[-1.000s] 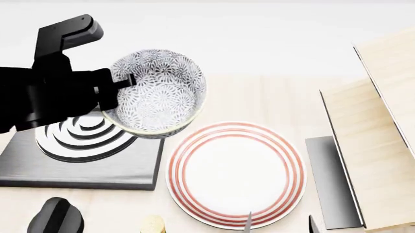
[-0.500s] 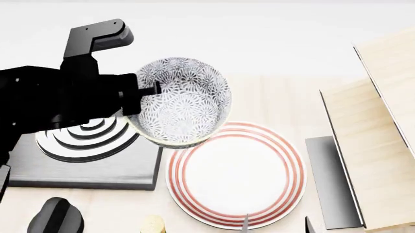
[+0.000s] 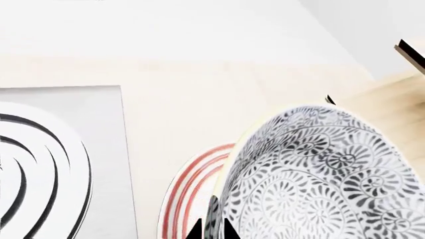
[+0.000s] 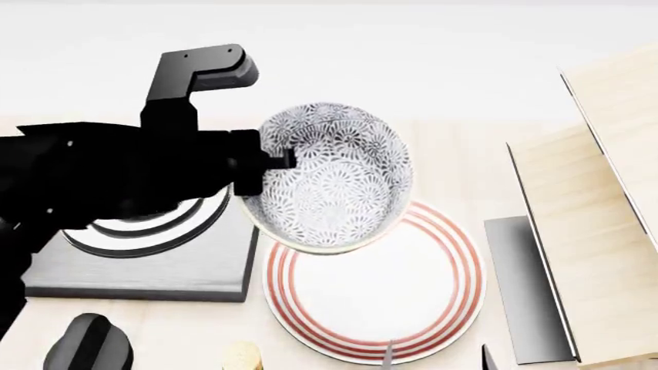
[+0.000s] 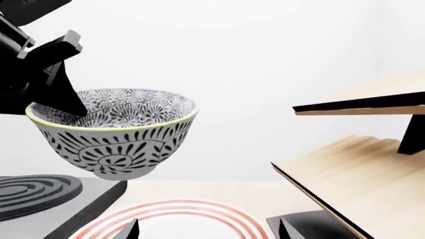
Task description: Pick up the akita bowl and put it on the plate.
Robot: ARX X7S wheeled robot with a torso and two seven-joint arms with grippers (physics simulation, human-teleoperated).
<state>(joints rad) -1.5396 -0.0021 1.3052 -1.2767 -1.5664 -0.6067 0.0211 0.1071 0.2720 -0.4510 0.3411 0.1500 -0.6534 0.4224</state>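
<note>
The akita bowl (image 4: 334, 181), white with a dense dark grey floral pattern, hangs upright in the air, also visible in the left wrist view (image 3: 319, 174) and the right wrist view (image 5: 116, 132). My left gripper (image 4: 265, 162) (image 3: 212, 231) is shut on its rim, one finger inside and one outside. Below it lies the white plate (image 4: 381, 301) with red rings (image 3: 182, 194) (image 5: 172, 214). The bowl overlaps the plate's far left part. My right gripper (image 5: 207, 230) (image 4: 437, 356) is open at the plate's near edge with nothing between its fingers.
A dark square burner (image 4: 144, 262) with grey rings lies left of the plate. A wooden shelf unit (image 4: 596, 216) and a dark slab (image 4: 525, 285) stand to the right. A black knob (image 4: 88, 347) and a small pale object (image 4: 242, 356) sit at the near edge.
My left arm has carried the bowl to the right, from above the burner to above the plate's far left part. The right gripper has stayed put.
</note>
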